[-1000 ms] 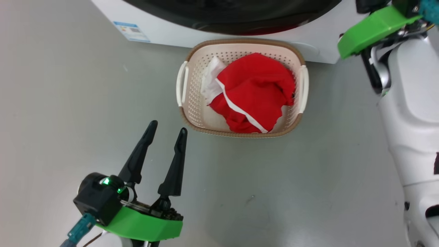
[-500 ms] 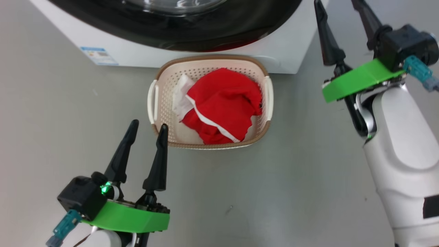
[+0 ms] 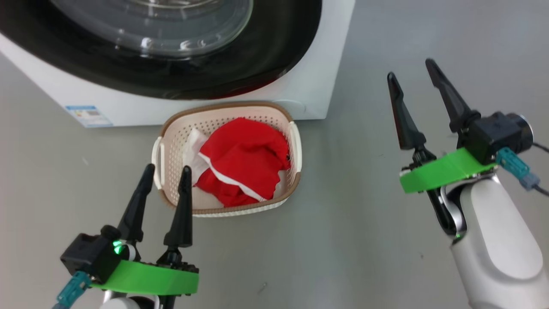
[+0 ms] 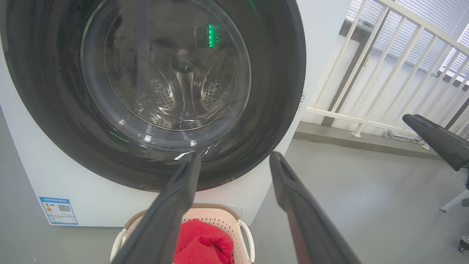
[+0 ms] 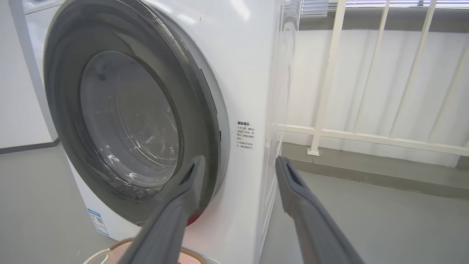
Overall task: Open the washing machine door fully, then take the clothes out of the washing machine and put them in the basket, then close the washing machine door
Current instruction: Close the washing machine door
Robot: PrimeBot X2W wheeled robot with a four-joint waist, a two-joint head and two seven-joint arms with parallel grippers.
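Low at left, the left gripper (image 3: 168, 168) with jaws spread wide and holding nothing, tips overlapping the near left corner of the basket (image 3: 223, 104). Centre, on the grey floor (image 3: 343, 240) just in front of the washing machine (image 3: 319, 86): that basket with the red clothes (image 3: 244, 159) heaped inside, below the washing machine door (image 3: 279, 56) lying shut, flush against the white front. At right, well apart from both, the right gripper (image 3: 410, 69), jaws likewise parted and empty, over the floor.

The left gripper (image 3: 167, 167), two long dark fingers on a green wrist mount, points up spread and empty, as does the matching right gripper (image 3: 410, 68), held higher.
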